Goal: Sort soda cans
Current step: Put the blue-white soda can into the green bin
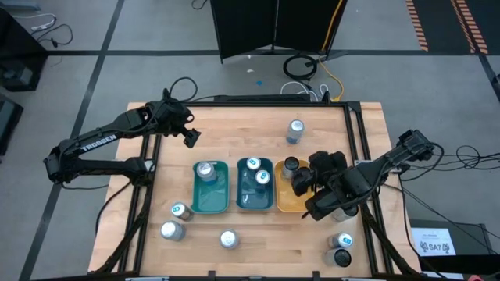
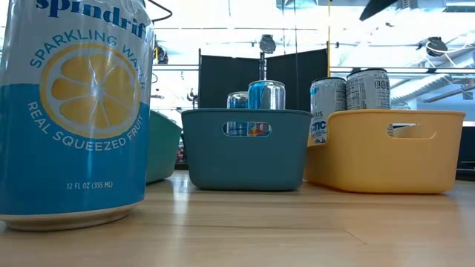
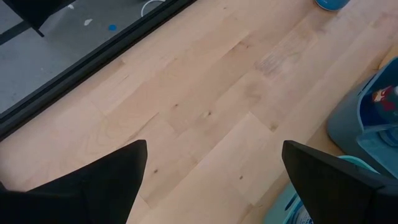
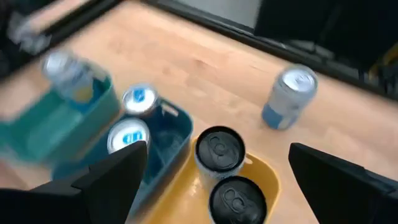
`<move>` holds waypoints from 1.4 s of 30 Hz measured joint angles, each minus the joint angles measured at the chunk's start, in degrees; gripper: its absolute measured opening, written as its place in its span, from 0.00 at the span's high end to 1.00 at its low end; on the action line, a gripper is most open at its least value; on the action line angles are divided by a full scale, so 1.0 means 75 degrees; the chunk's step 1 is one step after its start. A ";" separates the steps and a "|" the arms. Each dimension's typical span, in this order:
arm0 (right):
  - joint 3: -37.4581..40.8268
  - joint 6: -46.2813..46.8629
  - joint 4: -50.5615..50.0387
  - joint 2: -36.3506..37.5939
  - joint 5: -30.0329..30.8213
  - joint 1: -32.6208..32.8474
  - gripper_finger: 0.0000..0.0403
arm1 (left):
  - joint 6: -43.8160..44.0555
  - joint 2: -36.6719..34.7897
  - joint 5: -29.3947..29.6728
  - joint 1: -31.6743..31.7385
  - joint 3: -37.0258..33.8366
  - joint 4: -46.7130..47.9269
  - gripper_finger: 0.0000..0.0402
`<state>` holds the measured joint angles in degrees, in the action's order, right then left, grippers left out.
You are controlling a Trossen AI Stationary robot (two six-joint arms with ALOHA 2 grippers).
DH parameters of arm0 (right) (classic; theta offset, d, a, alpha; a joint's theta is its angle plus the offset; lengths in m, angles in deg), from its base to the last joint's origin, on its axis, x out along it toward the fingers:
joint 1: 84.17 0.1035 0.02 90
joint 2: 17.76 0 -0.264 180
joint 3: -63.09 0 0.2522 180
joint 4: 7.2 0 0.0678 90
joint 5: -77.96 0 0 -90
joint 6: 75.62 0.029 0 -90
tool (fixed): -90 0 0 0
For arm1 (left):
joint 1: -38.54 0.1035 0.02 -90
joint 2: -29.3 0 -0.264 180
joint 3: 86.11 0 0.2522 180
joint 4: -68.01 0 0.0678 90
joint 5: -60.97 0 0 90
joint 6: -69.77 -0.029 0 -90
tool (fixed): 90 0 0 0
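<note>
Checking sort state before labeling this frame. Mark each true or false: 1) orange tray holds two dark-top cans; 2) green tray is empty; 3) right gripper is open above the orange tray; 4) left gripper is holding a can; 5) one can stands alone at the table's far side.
1) True: the orange tray holds two dark-top cans.
2) False: the green tray holds one can.
3) True: the right gripper is open above the orange tray.
4) False: the left gripper is open and empty over bare table.
5) True: a lone can stands beyond the trays.
</note>
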<state>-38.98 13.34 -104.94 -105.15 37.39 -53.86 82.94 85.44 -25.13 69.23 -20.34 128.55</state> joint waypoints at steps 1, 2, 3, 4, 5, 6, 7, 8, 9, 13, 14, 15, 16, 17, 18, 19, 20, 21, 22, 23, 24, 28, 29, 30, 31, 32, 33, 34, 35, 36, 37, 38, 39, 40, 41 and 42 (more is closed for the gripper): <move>0.0000 0.0451 -0.0142 0.0000 0.0000 -0.0006 0.05 | 0.0000 0.0000 0.0000 0.0000 0.0000 -0.0003 0.05; -0.0002 0.0767 -0.0287 0.0000 0.0000 -0.0006 0.05 | 0.0000 0.0000 0.0000 0.0001 0.0000 -0.0001 0.05; -0.0003 0.1014 -0.0447 0.0000 -0.0001 -0.0004 0.05 | 0.0000 0.0000 0.0000 0.0000 0.0001 -0.0003 0.05; -0.0003 0.1215 -0.0629 0.0000 0.0000 -0.0012 0.06 | 0.0000 0.0000 0.0000 0.0001 0.0000 -0.0004 0.05; 0.0000 0.1382 -0.0802 0.0000 -0.0008 -0.0034 0.06 | -0.0003 0.0000 0.0000 0.0000 0.0000 -0.0003 0.05; 0.0026 0.1448 -0.0805 0.0001 -0.0011 -0.0069 0.06 | -0.0003 0.0000 0.0000 0.0000 0.0000 -0.0004 0.05; 0.0116 0.1368 -0.0777 0.0064 0.0002 -0.0148 0.06 | -0.0003 0.0000 0.0000 0.0000 0.0002 -0.0006 0.05; 0.0254 0.1293 -0.0779 0.0159 -0.0031 -0.0234 0.06 | -0.0003 0.0000 0.0000 0.0001 0.0002 -0.0009 0.05; 0.0399 0.1285 -0.0798 0.0255 -0.0104 -0.0353 0.06 | -0.0003 0.0000 0.0000 0.0000 0.0000 -0.0009 0.05; 0.1365 0.1321 -0.0746 0.1030 -0.0417 -0.0907 0.06 | -0.0003 -0.0003 0.0000 0.0003 0.0000 -0.0031 0.05; 0.1676 0.1327 -0.0585 0.1303 -0.0391 -0.1070 0.06 | -0.0003 -0.0003 0.0000 0.0003 0.0000 -0.0029 0.05; 0.1990 0.1274 -0.0363 0.1608 -0.0393 -0.1234 0.06 | -0.0003 0.0000 0.0000 0.0002 0.0000 -0.0029 0.05; 0.2308 0.1076 -0.0062 0.1958 -0.0401 -0.1433 0.06 | -0.0003 -0.0002 0.0000 0.0000 0.0000 -0.0029 0.05; 0.2629 0.0769 0.0284 0.2312 -0.0405 -0.1649 0.06 | -0.0003 -0.0003 0.0000 0.0003 0.0000 -0.0033 0.05; 0.2937 0.0366 0.0722 0.2669 -0.0421 -0.1881 0.06 | -0.0004 -0.0003 0.0000 0.0003 0.0000 -0.0033 0.05; 0.3221 -0.0103 0.1223 0.3033 -0.0451 -0.2138 0.06 | -0.0003 -0.0003 0.0000 0.0003 0.0000 -0.0041 0.05; 0.3497 -0.0627 0.1762 0.3350 -0.0520 -0.2404 0.06 | -0.0003 -0.0003 0.0000 0.0003 0.0000 -0.0061 0.05; 0.3726 -0.1173 0.2275 0.3643 -0.0643 -0.2686 0.06 | -0.0003 -0.0003 0.0000 0.0002 0.0000 -0.0094 0.05; 0.3919 -0.1771 0.2779 0.3909 -0.0781 -0.3001 0.06 | -0.0003 -0.0002 0.0000 0.0001 0.0000 -0.0145 0.05; 0.4055 -0.2366 0.3272 0.4109 -0.0932 -0.3312 0.06 | -0.0003 -0.0002 0.0000 0.0002 0.0000 -0.0231 0.05; 0.4127 -0.2994 0.3664 0.4242 -0.1081 -0.3644 0.06 | -0.0003 -0.0003 0.0000 0.0003 0.0000 -0.0313 0.05; 0.4147 -0.5294 0.4924 0.4151 -0.1986 -0.5032 0.06 | -0.0004 -0.0003 0.0000 0.0000 0.0000 -0.0586 0.05; 0.4084 -0.5703 0.5101 0.4028 -0.2352 -0.5393 0.06 | -0.0003 -0.0003 0.0000 0.0000 0.0000 -0.0678 0.05; 0.4020 -0.5971 0.5195 0.3873 -0.2716 -0.5744 0.06 | -0.0003 -0.0003 0.0000 0.0003 0.0000 -0.0763 0.05; 0.3938 -0.6135 0.5175 0.3690 -0.3059 -0.6089 0.06 | -0.0003 -0.0003 0.0000 0.0000 0.0000 -0.0832 0.05; 0.3861 -0.6256 0.5106 0.3483 -0.3429 -0.6424 0.06 | -0.0003 -0.0003 0.0000 0.0000 0.0000 -0.0881 0.05; 0.3786 -0.6391 0.5022 0.3250 -0.3777 -0.6738 0.06 | -0.0003 -0.0003 0.0000 0.0001 0.0000 -0.0912 0.05; 0.3707 -0.6544 0.4938 0.3002 -0.4153 -0.7007 0.06 | -0.0003 -0.0003 0.0000 0.0000 0.0000 -0.0928 0.05; 0.3621 -0.6696 0.4885 0.2749 -0.4463 -0.7230 0.06 | -0.0003 -0.0003 0.0000 0.0000 0.0000 -0.0943 0.05; 0.3495 -0.6819 0.4830 0.2482 -0.4702 -0.7402 0.06 | 0.0000 -0.0003 0.0000 0.0002 0.0000 -0.0946 0.05; 0.3348 -0.6954 0.4784 0.2222 -0.4859 -0.7530 0.06 | 0.0000 -0.0003 0.0000 0.0003 0.0000 -0.0944 0.05; 0.3162 -0.7096 0.4700 0.1957 -0.4926 -0.7636 0.06 | 0.0000 -0.0003 0.0000 0.0001 0.0000 -0.0944 0.05; 0.2974 -0.7242 0.4571 0.1697 -0.4958 -0.7711 0.06 | -0.0003 -0.0003 0.0000 0.0000 0.0000 -0.0944 0.05; 0.2771 -0.7371 0.4405 0.1439 -0.4983 -0.7765 0.06 | -0.0003 -0.0003 0.0000 0.0000 0.0000 -0.0944 0.05; 0.2547 -0.7499 0.4239 0.1168 -0.4983 -0.7808 0.06 | -0.0003 -0.0003 0.0000 0.0001 0.0000 -0.0947 0.05; 0.2338 -0.7629 0.4083 0.0929 -0.4984 -0.7838 0.06 | -0.0003 -0.0003 0.0000 0.0000 0.0000 -0.0950 0.05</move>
<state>-21.44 -43.88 -74.32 -98.19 0.01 -112.65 82.92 85.42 -25.13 69.23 -20.34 121.43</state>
